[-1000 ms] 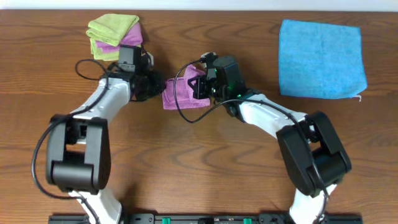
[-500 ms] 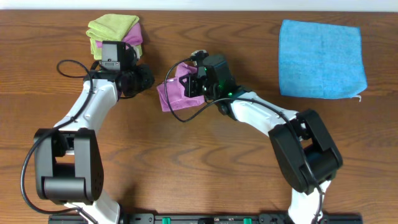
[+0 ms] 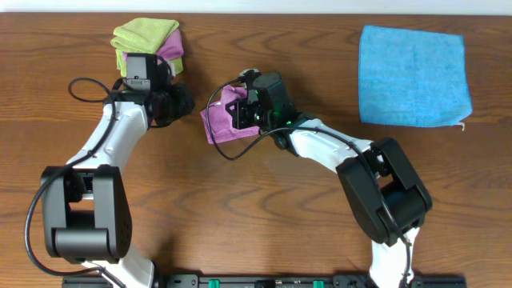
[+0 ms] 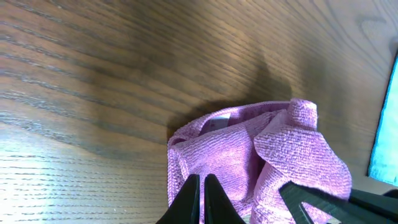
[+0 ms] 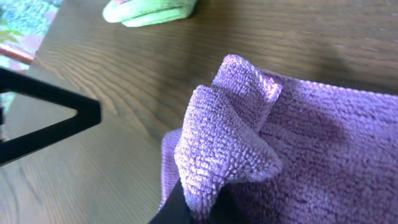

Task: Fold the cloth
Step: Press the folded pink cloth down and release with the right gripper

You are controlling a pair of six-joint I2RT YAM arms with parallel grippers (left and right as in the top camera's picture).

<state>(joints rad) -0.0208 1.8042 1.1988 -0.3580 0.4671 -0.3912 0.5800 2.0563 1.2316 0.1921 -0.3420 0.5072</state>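
Note:
The purple cloth (image 3: 218, 125) lies bunched on the wooden table, left of centre. My right gripper (image 3: 242, 112) is shut on a raised fold of it; in the right wrist view the pinched fold (image 5: 227, 143) stands above the fingertips (image 5: 199, 200). My left gripper (image 3: 186, 102) is just left of the cloth with its fingers together and holding nothing. In the left wrist view its shut tips (image 4: 200, 190) point at the cloth's (image 4: 273, 155) left edge. I cannot see a white tag on the cloth.
A bright blue cloth (image 3: 412, 64) lies flat at the back right. A stack of lime-green cloths with a purple one between them (image 3: 144, 40) sits at the back left, right behind my left arm.
My left gripper has lifted a little and moved to the left, away from the cloth. My right gripper has shifted slightly left, carrying the pinched fold with it.

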